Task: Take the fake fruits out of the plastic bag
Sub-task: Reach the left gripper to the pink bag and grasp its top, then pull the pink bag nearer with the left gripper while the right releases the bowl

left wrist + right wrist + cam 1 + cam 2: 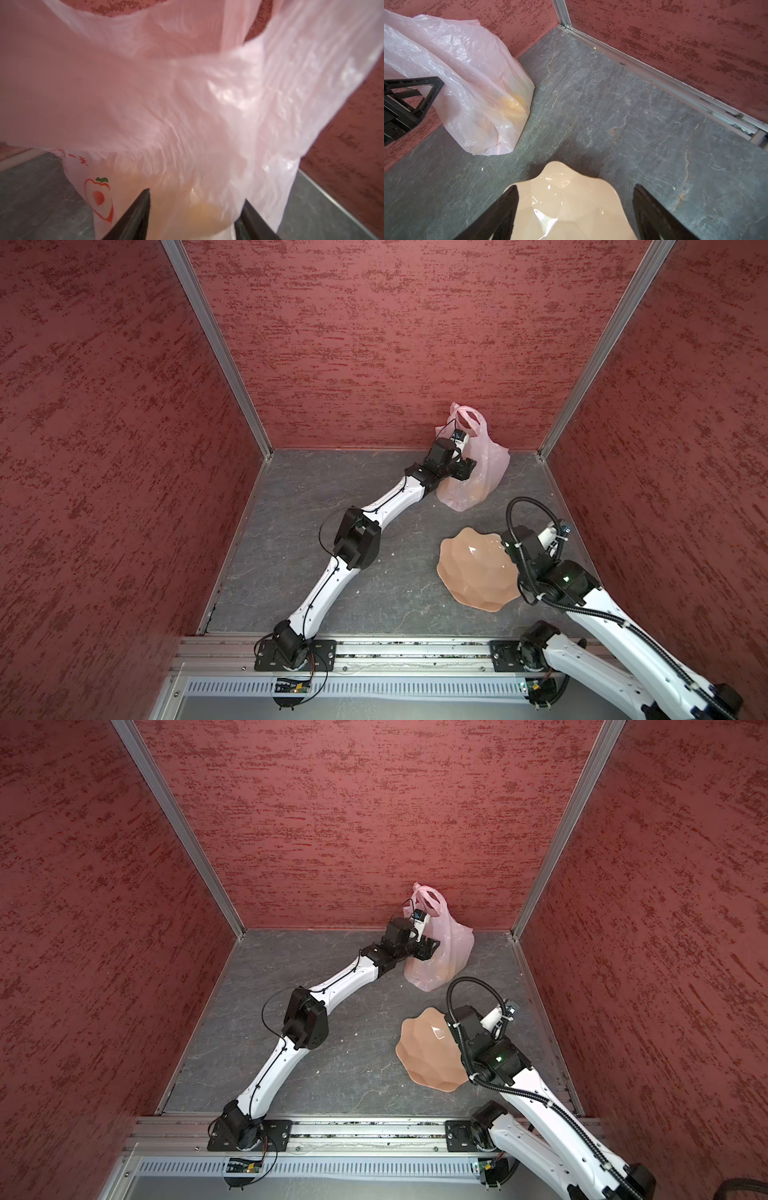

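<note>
The pale-pink plastic bag (492,456) (455,944) stands upright against the back wall, handles up. Through its film a yellow-orange fake fruit (205,209) (512,104) shows dimly near the bottom; any other fruits are hidden. My left gripper (467,470) (197,195) is against the bag's near side. Its jaws stand apart with the bag's upper part between the fingertips. Whether they press the film I cannot tell. My right gripper (575,187) hangs open above the rim of the tan dish, nothing between its fingers.
The tan wavy-edged dish (469,572) (428,1052) lies on the grey floor at the front right, under my right wrist. Red walls with metal corner posts close the back and both sides. A metal rail runs along the front.
</note>
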Controlling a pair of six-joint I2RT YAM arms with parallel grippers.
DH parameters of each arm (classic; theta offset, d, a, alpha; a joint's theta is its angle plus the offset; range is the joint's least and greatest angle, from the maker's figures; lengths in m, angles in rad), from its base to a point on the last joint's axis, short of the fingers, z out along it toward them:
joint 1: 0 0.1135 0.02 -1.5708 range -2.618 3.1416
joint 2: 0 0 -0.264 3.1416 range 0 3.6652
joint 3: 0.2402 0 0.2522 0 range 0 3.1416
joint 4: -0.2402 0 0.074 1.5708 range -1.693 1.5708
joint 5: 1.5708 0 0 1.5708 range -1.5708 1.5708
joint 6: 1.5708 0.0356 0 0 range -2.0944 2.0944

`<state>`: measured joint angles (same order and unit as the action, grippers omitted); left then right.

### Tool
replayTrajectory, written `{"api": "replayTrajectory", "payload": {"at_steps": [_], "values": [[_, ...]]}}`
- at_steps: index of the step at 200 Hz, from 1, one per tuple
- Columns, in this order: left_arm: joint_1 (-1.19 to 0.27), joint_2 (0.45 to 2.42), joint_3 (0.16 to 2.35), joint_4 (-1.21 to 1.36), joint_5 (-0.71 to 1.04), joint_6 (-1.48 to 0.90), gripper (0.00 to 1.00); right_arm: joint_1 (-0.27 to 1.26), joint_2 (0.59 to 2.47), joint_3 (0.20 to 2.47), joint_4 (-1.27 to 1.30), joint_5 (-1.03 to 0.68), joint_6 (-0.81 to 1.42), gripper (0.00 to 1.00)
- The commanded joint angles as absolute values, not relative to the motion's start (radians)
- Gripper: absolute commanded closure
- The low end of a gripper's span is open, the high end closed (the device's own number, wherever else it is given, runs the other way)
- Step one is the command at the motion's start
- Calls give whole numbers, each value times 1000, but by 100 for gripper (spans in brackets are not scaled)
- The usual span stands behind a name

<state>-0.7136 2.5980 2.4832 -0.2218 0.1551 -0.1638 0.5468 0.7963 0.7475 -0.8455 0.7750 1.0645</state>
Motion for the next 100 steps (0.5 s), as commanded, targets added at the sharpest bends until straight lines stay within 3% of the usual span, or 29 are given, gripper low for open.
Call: {"api": "replayTrajectory", "payload": {"at_steps": [1, 63, 100], "values": [[-706, 2608, 2453, -169, 223, -181, 54, 525, 821, 793, -758, 756, 998, 14], [-676, 2581, 2379, -112, 244, -246, 98, 511, 872, 806, -670, 721, 932, 14], [-649, 2461, 2194, -31, 248, -264, 100, 504, 917, 814, -614, 697, 879, 14]]}}
